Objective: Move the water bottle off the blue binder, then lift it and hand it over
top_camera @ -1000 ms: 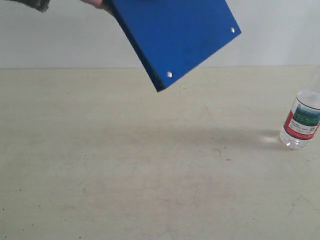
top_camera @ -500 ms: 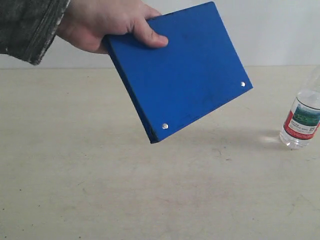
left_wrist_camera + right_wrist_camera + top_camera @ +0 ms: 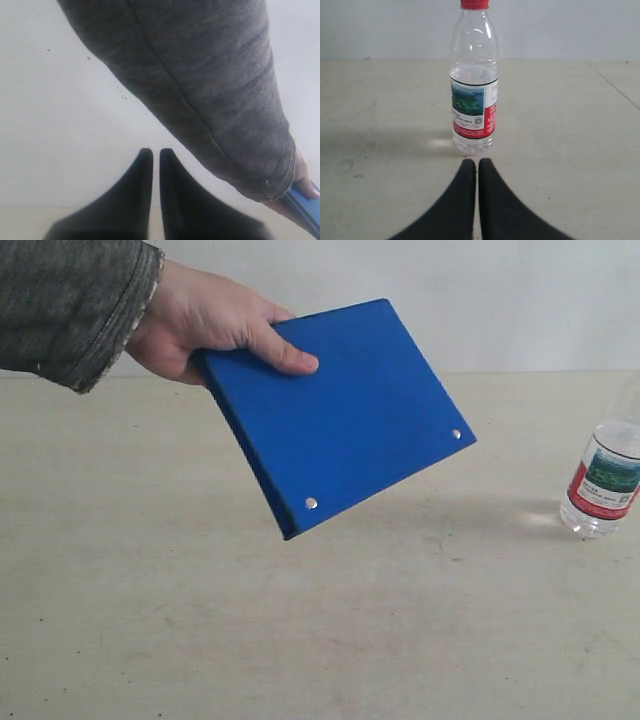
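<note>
At right edge, water bottle [image 3: 603, 483] partly cropped

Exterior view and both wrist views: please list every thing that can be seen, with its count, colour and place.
binder: 1, bright blue, held tilted in the air above the table
water bottle: 1, clear, red cap, standing upright on the table, just ahead of the right gripper
table: 1, beige, under everything
wall: 1, white, behind the table
hand: 1, bare, grey sleeve, gripping a binder corner
left gripper: 1, black, shut, empty
right gripper: 1, black, shut, empty
</note>
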Motion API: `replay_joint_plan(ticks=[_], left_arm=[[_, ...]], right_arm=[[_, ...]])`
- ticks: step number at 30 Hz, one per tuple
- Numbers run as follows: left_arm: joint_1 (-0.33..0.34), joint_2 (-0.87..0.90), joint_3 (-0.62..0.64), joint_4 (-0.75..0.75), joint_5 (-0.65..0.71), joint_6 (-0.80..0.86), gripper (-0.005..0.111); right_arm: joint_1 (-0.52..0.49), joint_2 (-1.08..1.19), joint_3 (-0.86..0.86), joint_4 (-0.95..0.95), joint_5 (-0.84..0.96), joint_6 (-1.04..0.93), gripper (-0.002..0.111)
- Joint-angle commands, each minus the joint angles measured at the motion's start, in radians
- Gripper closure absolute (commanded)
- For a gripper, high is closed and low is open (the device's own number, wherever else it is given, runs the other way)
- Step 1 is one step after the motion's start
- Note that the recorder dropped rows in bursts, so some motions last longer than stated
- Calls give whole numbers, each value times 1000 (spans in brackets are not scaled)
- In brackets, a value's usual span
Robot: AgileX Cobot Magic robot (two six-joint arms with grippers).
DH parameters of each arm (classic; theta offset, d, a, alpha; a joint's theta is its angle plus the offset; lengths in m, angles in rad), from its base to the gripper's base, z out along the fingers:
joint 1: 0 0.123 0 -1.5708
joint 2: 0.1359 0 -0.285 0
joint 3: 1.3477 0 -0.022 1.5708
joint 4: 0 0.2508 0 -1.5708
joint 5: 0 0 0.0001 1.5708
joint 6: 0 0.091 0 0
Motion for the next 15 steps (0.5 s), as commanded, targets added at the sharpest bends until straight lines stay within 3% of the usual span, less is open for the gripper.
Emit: replay_joint_plan(ticks=[1, 5, 15], left_arm=[[-1, -5, 4, -5, -5, -10, 102], [-1, -5, 4, -5, -5, -10, 102], [-1, -5, 4, -5, -5, -10, 102]], right_arm=[[76, -4, 0, -185, -13, 207, 109], [137, -4, 0, -312, -22, 313, 109], [217, -4, 0, -284, -10, 313, 109]])
